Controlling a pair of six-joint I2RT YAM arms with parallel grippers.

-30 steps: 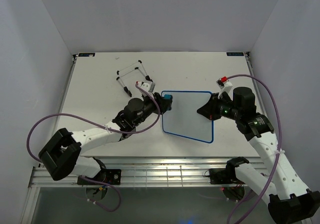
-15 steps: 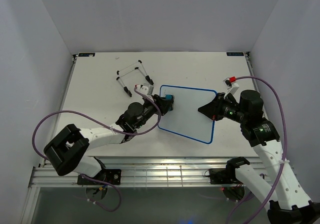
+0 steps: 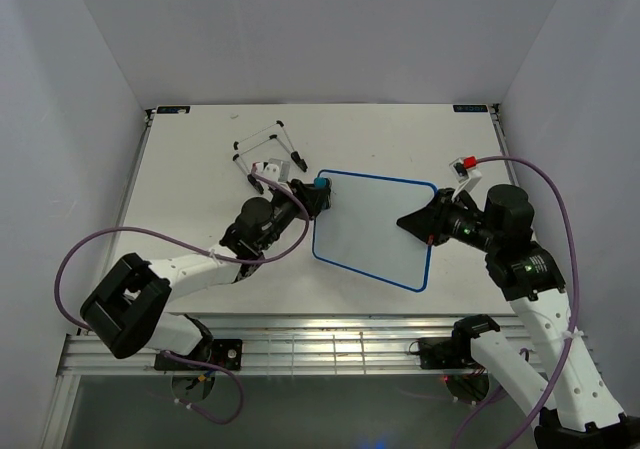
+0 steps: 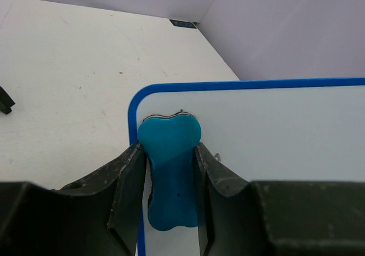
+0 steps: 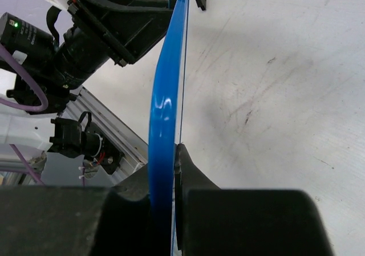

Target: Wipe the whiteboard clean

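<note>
The white surface (image 3: 200, 169) fills the middle of the overhead view, walled in on three sides. The left arm (image 3: 190, 269) reaches from the near-left corner toward the centre, and the right arm (image 3: 530, 279) comes in from the near-right, bent at the elbow. Between them, right of centre, is the whiteboard (image 3: 375, 234), its blue frame skewed so that its far-left corner points toward the left arm; its face looks blank from above, and the left wrist view shows only a few tiny dark specks by that corner. It is held up well off the table, higher at the right side. Beyond the left arm, apart from the board, sits a thin wire stand (image 3: 265, 149) with black feet. The right gripper (image 3: 415, 224) is clenched on the board's right edge; its wrist view shows the blue frame edge-on, pinched between the two fingers. The left gripper (image 4: 169, 150) is grasping a small blue bone-shaped eraser (image 4: 170, 170) by its narrow waist, one finger on each side. The eraser sits on the board's face just inside the far-left corner, its rounded end nearly touching the frame.
</note>
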